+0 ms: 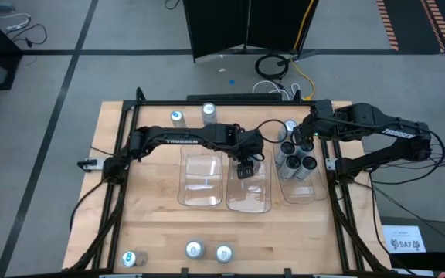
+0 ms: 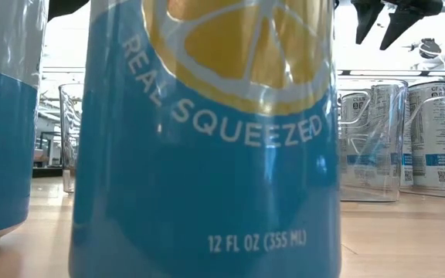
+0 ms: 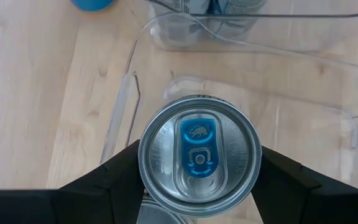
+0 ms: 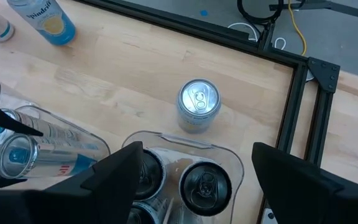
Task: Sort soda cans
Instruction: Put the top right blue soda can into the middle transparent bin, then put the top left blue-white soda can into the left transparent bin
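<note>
"12 fl oz" on blue can (image 2: pixel 207 154)

3 clear trays (image 1: pixel 202 179) sat side by side; the left gripper (image 1: pixel 246 167) hung over the middle one, the right gripper (image 1: pixel 306 137) above the can-filled right tray (image 1: pixel 300 188).

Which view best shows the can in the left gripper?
Left wrist: the can sits mid-picture, top-on, between the fingers. The high view shows only the left gripper over the middle tray; right wrist sees it sideways.
</note>
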Controlling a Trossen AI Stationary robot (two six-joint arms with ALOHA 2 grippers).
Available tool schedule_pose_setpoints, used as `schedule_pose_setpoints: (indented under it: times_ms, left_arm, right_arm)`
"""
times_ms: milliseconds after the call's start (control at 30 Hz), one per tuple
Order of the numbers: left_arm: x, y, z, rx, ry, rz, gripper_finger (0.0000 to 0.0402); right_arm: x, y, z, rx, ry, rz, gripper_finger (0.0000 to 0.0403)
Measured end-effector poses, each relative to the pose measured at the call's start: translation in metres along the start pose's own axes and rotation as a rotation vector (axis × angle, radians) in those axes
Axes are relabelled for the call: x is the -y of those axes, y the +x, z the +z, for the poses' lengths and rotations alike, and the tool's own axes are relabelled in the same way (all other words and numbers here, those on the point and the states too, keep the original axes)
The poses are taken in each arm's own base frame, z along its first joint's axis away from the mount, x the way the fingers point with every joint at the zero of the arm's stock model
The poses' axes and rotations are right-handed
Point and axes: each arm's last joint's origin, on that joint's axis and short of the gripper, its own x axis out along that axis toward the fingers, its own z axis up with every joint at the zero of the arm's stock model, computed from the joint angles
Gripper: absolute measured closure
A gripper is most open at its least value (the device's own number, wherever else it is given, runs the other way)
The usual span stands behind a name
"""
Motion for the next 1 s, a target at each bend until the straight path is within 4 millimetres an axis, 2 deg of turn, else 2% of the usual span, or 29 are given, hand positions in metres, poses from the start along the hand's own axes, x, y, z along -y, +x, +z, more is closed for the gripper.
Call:
schedule_pose_setpoints:
  times_ms: [467, 800, 1000]
  left_arm:
    - [-0.0011, 0.0012, 0.0035, 0.038, -0.058, -0.007, 0.0152]
    - [-0.0013, 0.0012, 0.0039, 0.043, -0.082, -0.007, 0.0081]
    - [-0.0054, -0.0018, 0.0054, 0.044, -0.088, -0.003, 0.0073]
  right_arm:
    - [0.0000, 0.0000, 0.0000, 0.000, 0.000, 0.000, 0.0108]
    - [0.0000, 0.0000, 0.0000, 0.000, -0.003, 0.000, 0.0108]
    - [0.0001, 0.0000, 0.0000, 0.001, -0.004, 0.000, 0.0108]
